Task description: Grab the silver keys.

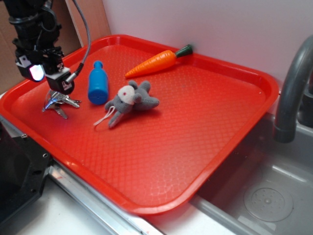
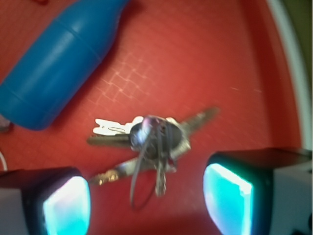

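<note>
The silver keys (image 1: 59,102) lie fanned out on the red tray (image 1: 205,127) near its left corner, with a thin wire ring among them. In the wrist view the silver keys (image 2: 151,139) sit on the tray floor just ahead of the gap between my fingers. My gripper (image 1: 47,81) hangs right above them, open, its glowing cyan pads (image 2: 66,208) spread wide on both sides. Nothing is between the pads.
A blue toy bottle (image 1: 98,83) lies just right of the keys, seen in the wrist view as the blue toy bottle (image 2: 58,63) at upper left. A grey plush mouse (image 1: 129,100) and a toy carrot (image 1: 156,61) lie farther right. The tray rim (image 2: 293,68) runs close on the left. A sink faucet (image 1: 293,83) stands at far right.
</note>
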